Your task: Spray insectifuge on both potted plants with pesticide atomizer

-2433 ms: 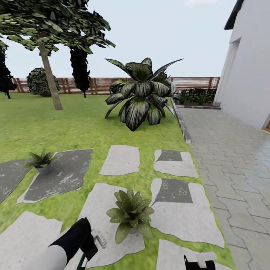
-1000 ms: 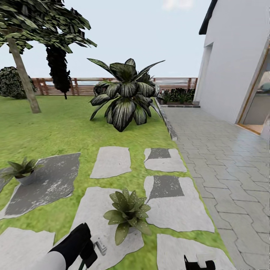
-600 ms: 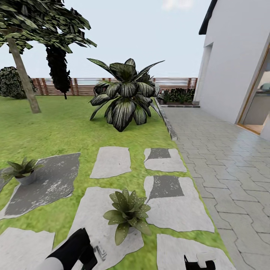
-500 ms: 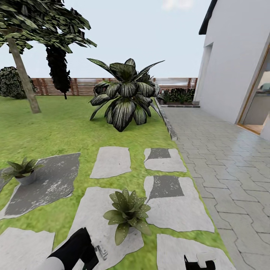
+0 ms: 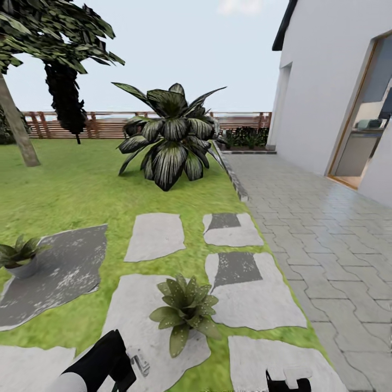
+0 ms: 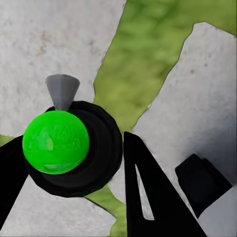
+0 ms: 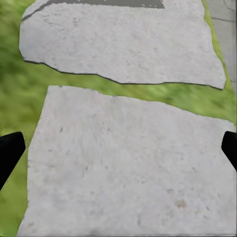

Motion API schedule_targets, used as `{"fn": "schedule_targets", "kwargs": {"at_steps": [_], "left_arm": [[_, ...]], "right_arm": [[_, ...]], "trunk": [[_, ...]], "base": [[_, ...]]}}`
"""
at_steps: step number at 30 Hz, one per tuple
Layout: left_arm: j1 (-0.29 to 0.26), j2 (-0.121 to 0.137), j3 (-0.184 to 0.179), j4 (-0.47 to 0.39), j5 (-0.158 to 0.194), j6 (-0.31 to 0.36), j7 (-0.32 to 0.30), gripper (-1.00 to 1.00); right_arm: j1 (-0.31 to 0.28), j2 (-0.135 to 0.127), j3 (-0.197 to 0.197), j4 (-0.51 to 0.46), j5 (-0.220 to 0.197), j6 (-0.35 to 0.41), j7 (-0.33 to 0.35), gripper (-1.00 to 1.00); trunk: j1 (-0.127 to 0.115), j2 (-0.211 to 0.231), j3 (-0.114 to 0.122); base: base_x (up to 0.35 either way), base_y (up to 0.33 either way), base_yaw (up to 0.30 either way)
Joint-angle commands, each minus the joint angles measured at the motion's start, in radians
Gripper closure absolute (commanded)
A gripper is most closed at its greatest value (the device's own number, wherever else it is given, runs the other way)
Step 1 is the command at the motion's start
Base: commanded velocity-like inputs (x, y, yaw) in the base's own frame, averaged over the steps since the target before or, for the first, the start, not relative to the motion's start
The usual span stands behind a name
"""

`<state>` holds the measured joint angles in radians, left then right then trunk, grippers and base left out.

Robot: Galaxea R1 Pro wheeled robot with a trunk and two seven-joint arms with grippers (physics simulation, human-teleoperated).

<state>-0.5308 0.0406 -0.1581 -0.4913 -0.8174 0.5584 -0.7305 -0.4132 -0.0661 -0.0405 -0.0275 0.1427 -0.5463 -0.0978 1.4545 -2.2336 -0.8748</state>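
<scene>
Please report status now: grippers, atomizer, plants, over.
Left gripper shut on pesticide atomizer. Right gripper open, empty. One potted plant close ahead, other potted plant at left. No obstacle seen.

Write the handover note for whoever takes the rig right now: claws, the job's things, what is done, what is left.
Left claw: shut on the pesticide atomizer, seen from above in the left wrist view.
Right claw: open, nothing between its tips, over a pale stepping stone.
Near potted plant: on a pale stone just ahead.
Far potted plant: on a dark stone, far left.
Done: atomizer picked up.
Left: no spray visible on either plant; judge both still to cover.
</scene>
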Motion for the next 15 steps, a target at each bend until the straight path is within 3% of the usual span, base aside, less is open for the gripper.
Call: {"fn": "schedule_targets", "kwargs": {"at_steps": [1, 6, 10, 15], "left_arm": [[0.0, 0.001, -0.004, -0.003, -0.006, 0.002, -0.007, 1.0], [0.0, 0.001, -0.003, -0.003, -0.009, 0.002, -0.007, 1.0], [0.0, 0.0, -0.004, -0.003, -0.009, 0.002, -0.007, 1.0], [0.0, 0.001, -0.005, -0.004, -0.014, 0.002, -0.007, 1.0]], "right_arm": [[-0.001, 0.0, -0.004, 0.001, 0.011, -0.003, -0.006, -1.0], [-0.001, 0.0, -0.004, 0.001, 0.011, -0.003, -0.006, -1.0], [-0.001, 0.0, -0.004, 0.001, 0.011, -0.003, -0.006, -1.0], [-0.001, 0.002, -0.004, 0.001, 0.011, -0.003, -0.006, -1.0]], "trunk": [[0.0, 0.0, -0.001], [0.0, 0.0, -0.001], [0.0, 0.0, -0.001], [0.0, 0.0, -0.001]], "base": [[0.0, 0.306, -0.264], [-0.078, 0.298, -0.262], [-0.102, 0.296, -0.079], [-0.002, 0.029, -0.002]]}}
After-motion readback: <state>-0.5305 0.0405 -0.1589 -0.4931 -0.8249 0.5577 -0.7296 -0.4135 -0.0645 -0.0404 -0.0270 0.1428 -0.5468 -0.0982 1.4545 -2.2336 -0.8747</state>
